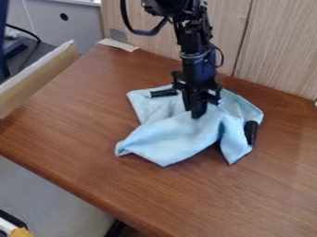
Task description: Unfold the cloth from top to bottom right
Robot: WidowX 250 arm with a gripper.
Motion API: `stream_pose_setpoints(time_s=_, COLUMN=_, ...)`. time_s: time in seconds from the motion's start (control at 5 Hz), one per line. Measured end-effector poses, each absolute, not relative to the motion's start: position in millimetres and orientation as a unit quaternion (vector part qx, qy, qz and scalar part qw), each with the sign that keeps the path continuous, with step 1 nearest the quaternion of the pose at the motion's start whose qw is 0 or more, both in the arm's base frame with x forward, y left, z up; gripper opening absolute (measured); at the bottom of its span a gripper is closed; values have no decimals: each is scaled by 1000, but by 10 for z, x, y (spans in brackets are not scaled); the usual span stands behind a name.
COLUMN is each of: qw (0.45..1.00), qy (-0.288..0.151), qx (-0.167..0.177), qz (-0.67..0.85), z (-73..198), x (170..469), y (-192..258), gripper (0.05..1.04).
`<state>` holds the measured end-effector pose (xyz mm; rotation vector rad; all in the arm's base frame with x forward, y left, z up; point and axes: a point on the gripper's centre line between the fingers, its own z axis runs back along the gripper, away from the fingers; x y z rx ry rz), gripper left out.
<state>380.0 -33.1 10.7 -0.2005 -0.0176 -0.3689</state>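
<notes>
- Near the middle of the frame, right of centre and a little above it, the gripper (197, 109) hangs pointing down at the cloth (170, 139), its lower end against the blue folds; whether it is apart, together or clamped on the fabric cannot be told.
- From the top edge, the black arm (199, 60) comes down almost upright, with a dark cable (147, 32) looping out to its left.
- Across the centre, the light blue cloth lies rumpled on the brown worktop (74, 115), spreading to both sides of the gripper. One corner points to the lower left, another hangs lower at the right, and folds bunch up between them.
- At the cloth's upper left part, a short black bar (163, 93) lies nearly level, just left of the gripper.
- At the cloth's right side, a black piece (250, 132) stands out nearly upright in the frame, against the blue fabric.
- Along the top, behind the worktop, stands pale wood panelling (278, 51); a whitish strip (117, 45) lies at the worktop's far left corner.
- At the upper left, a wooden board (37, 76) runs slantwise beside the worktop.
- In the bottom left corner, a small yellow thing (22, 232) shows.
</notes>
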Motion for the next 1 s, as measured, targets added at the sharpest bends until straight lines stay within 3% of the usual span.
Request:
stream_pose_setpoints(time_s=0.2, qw=975, qy=-30, qx=-97, qz=-199, z=346, x=3745, y=-460, gripper=64)
stream_pose_setpoints(time_s=0.6, qw=960, qy=-56, qx=-110, qz=-252, z=554, x=3393, y=-783, gripper=64)
stream_pose_setpoints(time_s=1.0, qw=933, qy=-25, qx=-123, qz=-337, z=295, x=2822, y=-1169, gripper=64)
